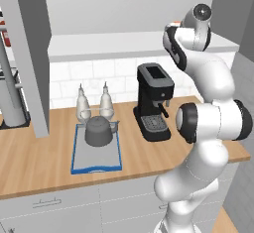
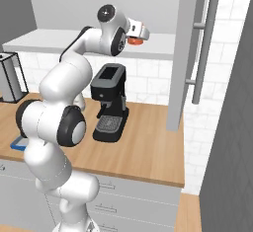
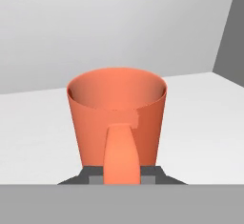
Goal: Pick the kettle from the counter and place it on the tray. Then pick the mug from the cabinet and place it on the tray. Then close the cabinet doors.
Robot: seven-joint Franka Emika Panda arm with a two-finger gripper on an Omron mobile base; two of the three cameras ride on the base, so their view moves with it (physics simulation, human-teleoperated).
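Between the gripper (image 3: pixel 123 176) fingertips, low in the hand view, stands the mug's handle, its long axis upright; the fingers flank it closely, though whether they already pinch it cannot be told. Directly beyond, the mug (image 3: pixel 117 116) rests upright on the cabinet's white shelf board (image 3: pixel 200 123): bright orange, slightly tapered, mouth open upward. Kettle (image 1: pixel 98 131) already sits on the tray (image 1: pixel 97 163).

Glossy white rounded arm (image 1: pixel 208 83), dark grey joint caps, bulbous segments
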